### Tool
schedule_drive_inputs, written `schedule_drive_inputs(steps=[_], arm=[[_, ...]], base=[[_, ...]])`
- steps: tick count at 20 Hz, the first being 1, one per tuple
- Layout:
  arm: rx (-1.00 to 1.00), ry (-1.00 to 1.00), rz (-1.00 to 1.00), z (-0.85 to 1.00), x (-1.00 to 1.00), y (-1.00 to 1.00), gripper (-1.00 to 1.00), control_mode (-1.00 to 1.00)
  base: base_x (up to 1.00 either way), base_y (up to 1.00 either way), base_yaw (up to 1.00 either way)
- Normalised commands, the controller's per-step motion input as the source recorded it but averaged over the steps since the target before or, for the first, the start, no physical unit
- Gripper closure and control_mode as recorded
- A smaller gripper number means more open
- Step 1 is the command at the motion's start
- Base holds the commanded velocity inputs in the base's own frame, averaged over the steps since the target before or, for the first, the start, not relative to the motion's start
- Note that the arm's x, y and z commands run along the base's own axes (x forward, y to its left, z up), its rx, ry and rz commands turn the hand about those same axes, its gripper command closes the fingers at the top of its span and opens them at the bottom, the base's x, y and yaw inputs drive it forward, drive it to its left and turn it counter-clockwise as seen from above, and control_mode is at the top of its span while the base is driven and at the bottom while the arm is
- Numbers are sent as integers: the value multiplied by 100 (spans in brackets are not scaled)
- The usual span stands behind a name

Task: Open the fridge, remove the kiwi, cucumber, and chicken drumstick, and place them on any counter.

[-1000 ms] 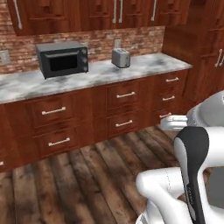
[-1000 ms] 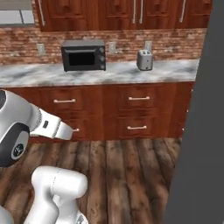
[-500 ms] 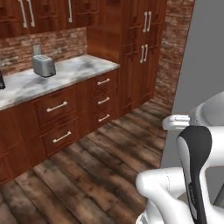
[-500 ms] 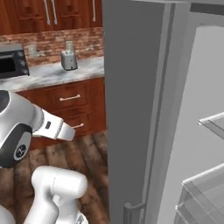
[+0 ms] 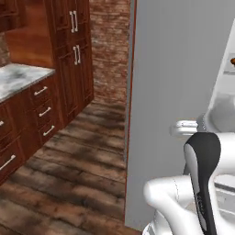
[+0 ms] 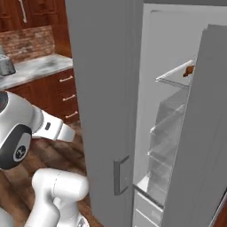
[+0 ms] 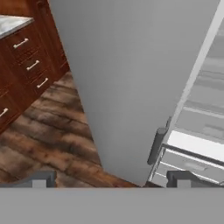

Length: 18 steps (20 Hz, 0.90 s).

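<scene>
Tall light-grey fridge (image 6: 106, 102) ahead of the gripper (image 7: 111, 179) stands open; gripper spread wide, empty; reddish-brown chicken drumstick (image 6: 189, 70) not yet removed.

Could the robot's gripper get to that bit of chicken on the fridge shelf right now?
Probably not yet. The fridge is open, but the open gripper faces its closed left door, and the chicken drumstick is farther right on a high shelf.

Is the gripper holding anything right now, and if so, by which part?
Nothing is held. The gripper is open, its fingertips wide apart with only floor, cabinets and the open fridge beyond them.
</scene>
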Motion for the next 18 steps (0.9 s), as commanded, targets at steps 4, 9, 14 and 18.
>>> schedule_drive_inputs(steps=[4, 9, 14, 18], arm=[[0, 0, 0, 0, 0, 0, -100, 100], [0, 0, 0, 0, 0, 0, -100, 100], [0, 0, 0, 0, 0, 0, -100, 100], [0, 0, 0, 0, 0, 0, -100, 100]], base=[[-73, 0, -65], [-31, 0, -61], [0, -1, -33], [0, 0, -28]])
